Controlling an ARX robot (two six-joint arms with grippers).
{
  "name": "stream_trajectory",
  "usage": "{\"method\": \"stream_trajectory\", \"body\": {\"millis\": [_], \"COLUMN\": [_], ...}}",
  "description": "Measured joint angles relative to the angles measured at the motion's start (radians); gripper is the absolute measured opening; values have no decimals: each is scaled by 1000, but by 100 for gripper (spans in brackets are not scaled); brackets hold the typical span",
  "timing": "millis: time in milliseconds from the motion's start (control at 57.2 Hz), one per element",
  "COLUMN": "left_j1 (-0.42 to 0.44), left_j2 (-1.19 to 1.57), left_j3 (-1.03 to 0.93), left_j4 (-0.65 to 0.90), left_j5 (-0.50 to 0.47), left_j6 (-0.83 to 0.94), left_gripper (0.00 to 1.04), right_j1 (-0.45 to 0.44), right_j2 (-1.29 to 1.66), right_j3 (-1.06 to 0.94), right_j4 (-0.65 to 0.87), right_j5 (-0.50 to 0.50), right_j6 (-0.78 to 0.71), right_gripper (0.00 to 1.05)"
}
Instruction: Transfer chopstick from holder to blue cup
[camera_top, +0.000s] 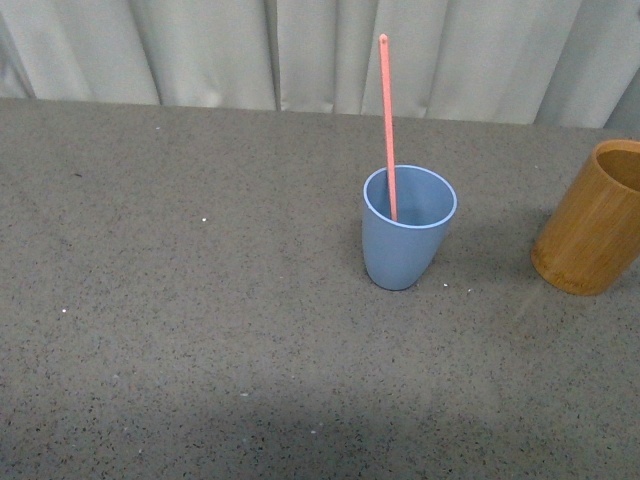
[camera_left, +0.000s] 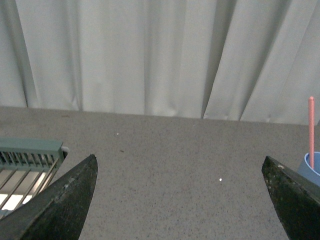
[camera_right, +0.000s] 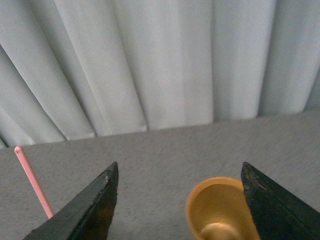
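Observation:
A light-blue cup (camera_top: 408, 230) stands upright near the middle of the grey table in the front view. One salmon-pink chopstick (camera_top: 387, 125) stands in it, leaning on the rim. The orange-brown holder (camera_top: 592, 220) sits at the right edge, partly cut off. No arm shows in the front view. My left gripper (camera_left: 180, 167) is open over bare table, with the chopstick (camera_left: 311, 132) and the blue cup's rim (camera_left: 311, 167) off to one side. My right gripper (camera_right: 180, 172) is open above the holder (camera_right: 217, 210), whose inside looks empty; the chopstick (camera_right: 34, 182) shows beside it.
Pale grey curtains (camera_top: 320, 50) hang along the table's far edge. A light-green slatted rack (camera_left: 27, 160) shows at one side of the left wrist view. Small white specks (camera_top: 204, 220) dot the grey tabletop (camera_top: 200, 330).

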Motion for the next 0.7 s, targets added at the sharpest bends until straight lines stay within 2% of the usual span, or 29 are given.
{"method": "stream_trajectory", "body": {"millis": [70,140,210,245,297,367,419,524,629,699], "left_j1": [0,0,0,0,0,0,0,0,0,0], "left_j2": [0,0,0,0,0,0,0,-1,-1,-1], "left_j3": [0,0,0,0,0,0,0,0,0,0], "left_j4": [0,0,0,0,0,-1,-1,-2,-2,-2], "left_j5": [0,0,0,-1,0,-1,0,0,0,-1], "left_j6": [0,0,0,0,0,1,1,1,1,1], "left_gripper": [98,98,98,98,98,98,98,98,98,98], "right_j1": [-11,3,40,80,111,115,113,57,53,51], "right_j2": [-122,-333,-566,-747,-979,-1198,-1297,-1358,-1360,-1363], "right_j3": [-140,-274,-360,-376,-376,-377,-376,-376,-376,-376], "right_j4": [109,8,-205,-399,-602,-764,-826,-862,-863,-863], "right_j5": [2,24,67,111,127,113,119,47,69,50], "right_j6": [-88,-140,-166,-176,-182,-189,-192,-196,-196,-197], "right_gripper": [60,48,37,30,21,11,2,1,1,1]}}
